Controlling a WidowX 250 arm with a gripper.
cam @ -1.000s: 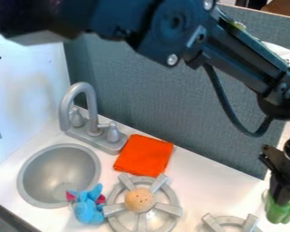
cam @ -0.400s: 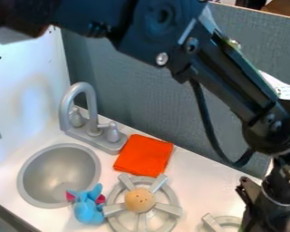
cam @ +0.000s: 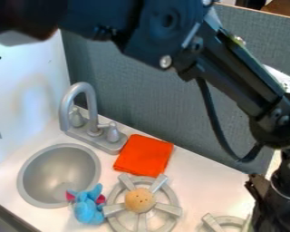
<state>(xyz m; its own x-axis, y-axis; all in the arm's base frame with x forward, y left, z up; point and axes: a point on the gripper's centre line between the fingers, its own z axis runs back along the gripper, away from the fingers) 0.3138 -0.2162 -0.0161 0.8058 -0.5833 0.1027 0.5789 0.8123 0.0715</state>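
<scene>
Hangs as a black two-finger gripper (cam: 265, 215) between four and five o'clock, cannot tell if wide, narrow or loaded, near a grey, spoked toy burner (cam: 214, 224) at five.

Black gripper (cam: 273, 204), 2 grey burners (cam: 213, 222), orange cloth (cam: 143, 155), blue toy (cam: 88, 210) with pink patches, tan ball (cam: 139, 200) with dark specks.

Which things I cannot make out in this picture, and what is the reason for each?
All in the camera view:
- Whether the tool holds anything: the bottom edge cuts off its lower end.
- The right burner's near part: cut off by the bottom edge.
- The middle of the left burner: covered by the round tan thing.
- The blue toy's underside: hidden by its body.
</scene>
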